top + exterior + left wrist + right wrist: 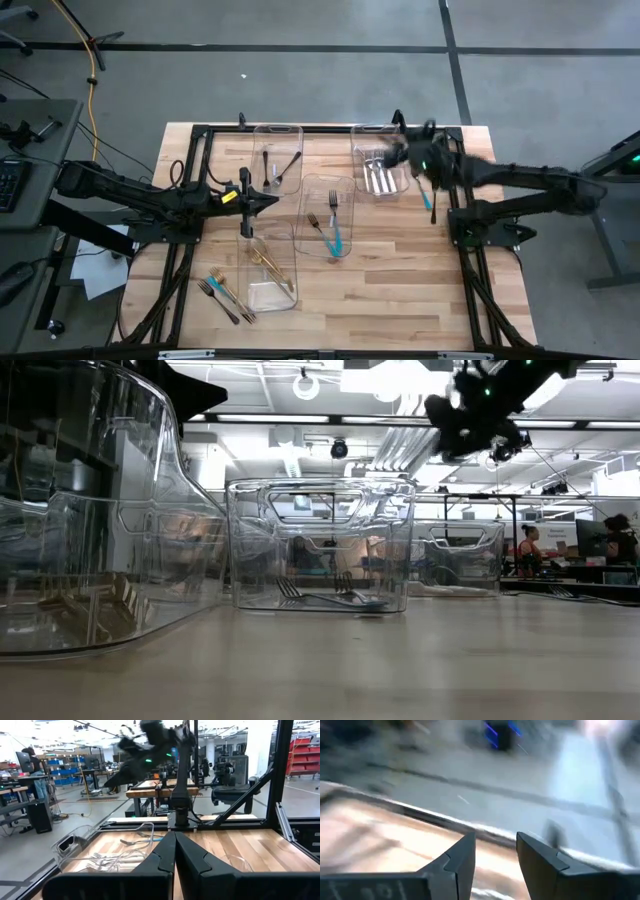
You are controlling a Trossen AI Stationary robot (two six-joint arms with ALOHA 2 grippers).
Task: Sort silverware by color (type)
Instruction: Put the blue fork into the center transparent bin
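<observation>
Right up close in the low view is the big clear plastic bin (100, 540) with gold forks (90, 605) lying in it, so I start there. From above I count four clear bins: gold forks in the nearest one (268, 268), two teal-handled forks (334, 238) in the middle one, black forks (275, 168) in the far left bin, and shiny silver forks (378, 176) in the far right bin. A few loose forks (225, 295) lie on the wooden table (400, 290) near the front left corner, and one teal-handled piece (432, 207) lies on the table just beside the silver bin. My right gripper (405, 155) hangs up over that silver bin, its two dark fingers (462, 857) apart with nothing between them. My left gripper (175, 865) waits by the black bin with its fingers pressed together, holding nothing. What worries me: the right arm looks blurry, so I think it is swinging fast, and a fast swing low down could bump the light bin and spill the forks. The loose forks by the corner lie touching each other, so a grab could lift two at once. I might also drop a piece in the wrong bin.
</observation>
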